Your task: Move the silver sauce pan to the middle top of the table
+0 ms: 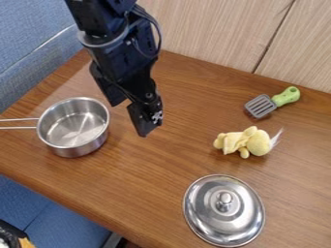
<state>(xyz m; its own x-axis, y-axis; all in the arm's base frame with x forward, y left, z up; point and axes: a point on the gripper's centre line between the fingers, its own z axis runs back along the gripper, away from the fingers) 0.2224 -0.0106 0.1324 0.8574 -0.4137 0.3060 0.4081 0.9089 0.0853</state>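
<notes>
Blue fabric seating (32, 34) borders the brown wood-grain table (148, 193) at left. Silver saucepan (74, 128): table's left side, upright. Gripper (129, 119): right of saucepan, released; white marking (157, 116), possibly lettering, illegible. Pale wood-grain panel (213, 29): behind table.

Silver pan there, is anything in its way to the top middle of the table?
I can't see anything lying between the pan and that spot. Only the gripper hangs over that way, just right of the pan. The spatula, yellow toy and lid are farther right.
</notes>
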